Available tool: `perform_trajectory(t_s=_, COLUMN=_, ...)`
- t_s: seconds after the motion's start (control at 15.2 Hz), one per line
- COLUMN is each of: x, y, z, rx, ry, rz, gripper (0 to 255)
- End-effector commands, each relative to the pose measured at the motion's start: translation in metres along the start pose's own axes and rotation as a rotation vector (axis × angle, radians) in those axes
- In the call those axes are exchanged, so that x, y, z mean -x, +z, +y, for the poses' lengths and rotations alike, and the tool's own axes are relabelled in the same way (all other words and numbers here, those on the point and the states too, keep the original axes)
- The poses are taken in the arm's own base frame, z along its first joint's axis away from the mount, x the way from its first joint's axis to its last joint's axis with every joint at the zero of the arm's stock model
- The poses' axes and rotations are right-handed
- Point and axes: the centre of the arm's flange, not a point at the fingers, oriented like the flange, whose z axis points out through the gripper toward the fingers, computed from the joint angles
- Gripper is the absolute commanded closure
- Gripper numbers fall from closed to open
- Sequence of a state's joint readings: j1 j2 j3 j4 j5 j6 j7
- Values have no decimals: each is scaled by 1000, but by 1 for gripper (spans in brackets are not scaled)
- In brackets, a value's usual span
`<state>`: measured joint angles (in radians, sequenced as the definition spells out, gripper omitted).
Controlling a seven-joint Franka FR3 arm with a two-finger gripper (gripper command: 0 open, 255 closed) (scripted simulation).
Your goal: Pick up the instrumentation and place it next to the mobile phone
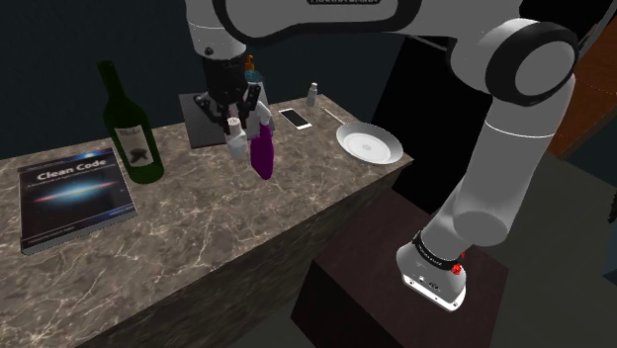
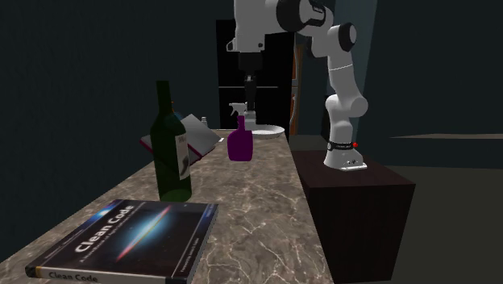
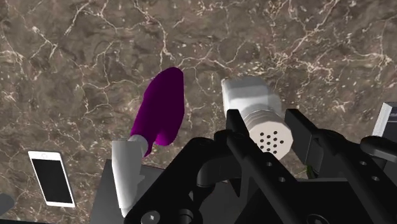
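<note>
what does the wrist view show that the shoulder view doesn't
Wrist, not shoulder: the holes in the end of the white shaker-like object, clasped between the fingers. Shoulder, not wrist: the white plate. Both: the green bottle, the Clean Code book, the purple spray bottle, the white phone, the marble counter.

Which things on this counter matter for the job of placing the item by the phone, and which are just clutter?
Job: gripper, clasping the white perforated cylinder; mobile phone.

Lying about: purple spray bottle, green wine bottle, Clean Code book, white plate, open book.
</note>
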<state>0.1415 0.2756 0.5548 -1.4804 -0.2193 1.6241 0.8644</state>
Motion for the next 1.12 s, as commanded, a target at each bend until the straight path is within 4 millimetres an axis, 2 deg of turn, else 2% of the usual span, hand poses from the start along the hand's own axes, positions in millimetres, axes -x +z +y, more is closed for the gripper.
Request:
perform_trajectory(t_s=0.0, x=-14, y=2, z=24, rx=0, ry=-1, rz=0, gripper=255)
perform_trajectory(t_s=1.06, x=-140, y=20, z=192, rx=0, ry=-1, rz=0, gripper=255)
